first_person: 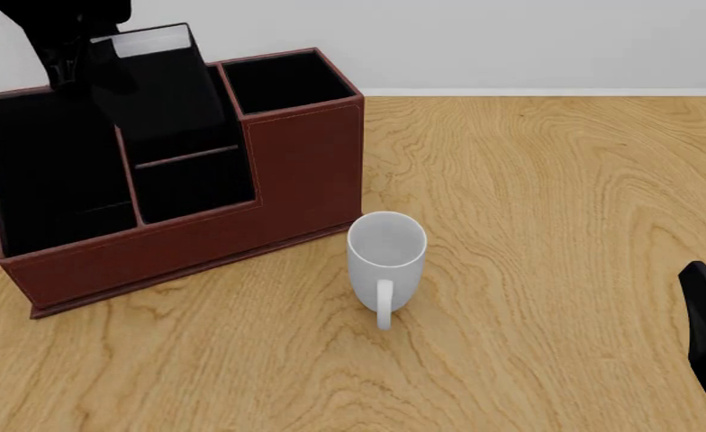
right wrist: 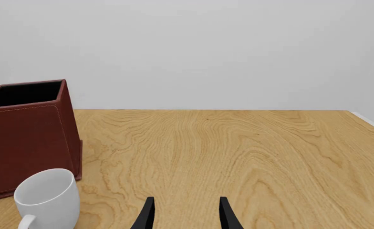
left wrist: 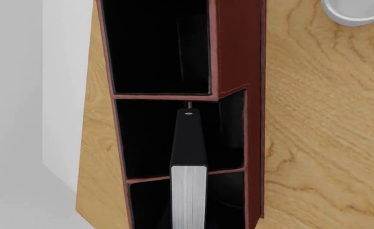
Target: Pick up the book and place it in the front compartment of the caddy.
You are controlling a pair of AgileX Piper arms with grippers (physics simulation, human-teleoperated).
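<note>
The black book (first_person: 167, 99) with white page edges hangs tilted above the caddy's (first_person: 293, 171) middle compartments, held by my left gripper (first_person: 95, 54), which is shut on it. In the left wrist view the book (left wrist: 189, 148) is edge-on over the divider between two small black-lined compartments of the caddy (left wrist: 238, 95); the fingers are hidden there. My right gripper (right wrist: 187, 217) is open and empty, low over the table at the right (first_person: 704, 306), far from the caddy.
A white mug (first_person: 385, 252) stands upright on the wooden table just in front of the caddy's right end; it also shows in the right wrist view (right wrist: 47, 198) and the left wrist view (left wrist: 356, 12). The caddy's taller back compartment (first_person: 284, 81) is at its right rear.
</note>
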